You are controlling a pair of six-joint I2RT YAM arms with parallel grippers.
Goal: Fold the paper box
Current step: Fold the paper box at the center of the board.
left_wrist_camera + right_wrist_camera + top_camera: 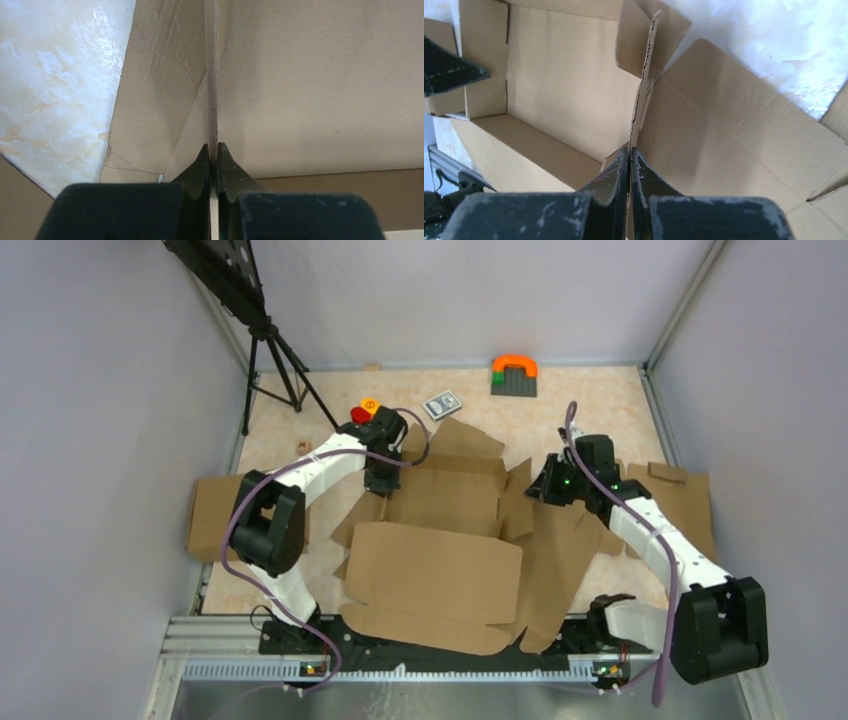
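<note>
We look at plain grey walls (420, 300) closing in a cream, marble-patterned tabletop (600, 400). In the far left corner we find a black tripod (272, 350) carrying a dark panel (215, 265). A silver metal rail (215, 635) lines the near edge.

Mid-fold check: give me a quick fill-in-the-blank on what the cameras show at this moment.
1. The left gripper is ____ on an upright flap of the paper box.
2. The right gripper clamps a flap seen ____-on from its wrist camera.
3. The arch at the far edge of the table is ____.

Missing words: shut; edge; orange.
</note>
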